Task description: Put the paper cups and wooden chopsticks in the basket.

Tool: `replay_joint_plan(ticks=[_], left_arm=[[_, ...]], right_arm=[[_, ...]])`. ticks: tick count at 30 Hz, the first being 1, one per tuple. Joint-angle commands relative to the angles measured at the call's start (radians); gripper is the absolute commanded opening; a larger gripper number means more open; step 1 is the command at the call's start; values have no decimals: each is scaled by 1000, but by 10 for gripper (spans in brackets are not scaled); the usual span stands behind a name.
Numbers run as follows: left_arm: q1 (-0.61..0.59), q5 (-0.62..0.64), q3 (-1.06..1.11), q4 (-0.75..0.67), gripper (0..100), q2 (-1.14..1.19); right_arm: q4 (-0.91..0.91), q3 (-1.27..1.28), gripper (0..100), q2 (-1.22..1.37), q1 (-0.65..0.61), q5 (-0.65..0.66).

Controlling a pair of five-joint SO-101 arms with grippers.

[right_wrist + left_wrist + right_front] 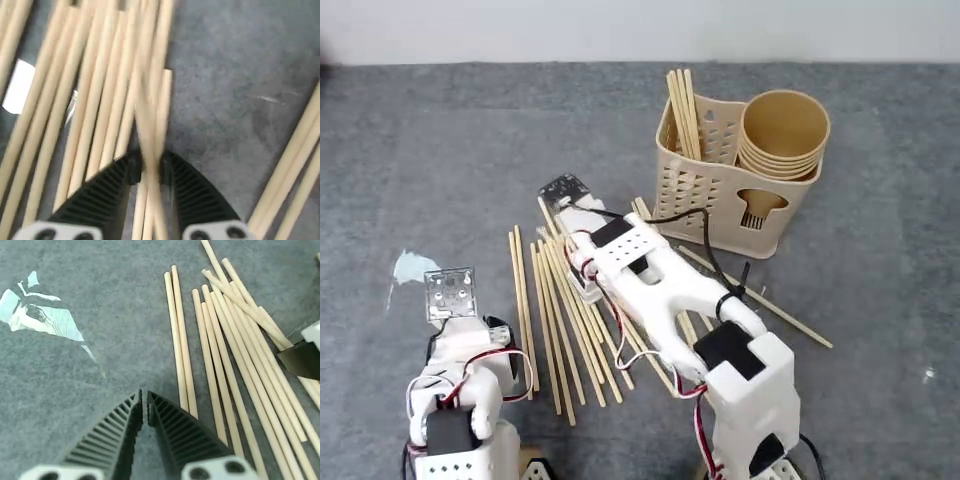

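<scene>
A beige slotted basket [705, 190] stands at the back right. It holds a stack of paper cups [785, 130] in one compartment and upright wooden chopsticks [682, 110] in the other. Many loose chopsticks [555, 320] lie fanned out on the grey mat in the middle. My right gripper [150, 167] is down in this pile [572, 215], shut on a single chopstick [150, 125], with others lying close alongside it. My left gripper [145, 397] is shut on nothing, low over bare mat at the front left [450, 300], beside two parallel chopsticks [180, 340].
A pale shiny patch [410, 267] marks the mat left of the pile, also seen as the patch [45, 315]. One long chopstick [770, 305] lies slanted in front of the basket. The right arm's body [660, 285] lies across the pile. A dark part of it [302, 357] reaches in beside the sticks.
</scene>
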Motion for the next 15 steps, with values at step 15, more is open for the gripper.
replay_joint_plan(ticks=[15], left_arm=[[-2, 6, -59, 5, 14, -18]], right_arm=[[136, -21, 8, -249, 7, 0]])
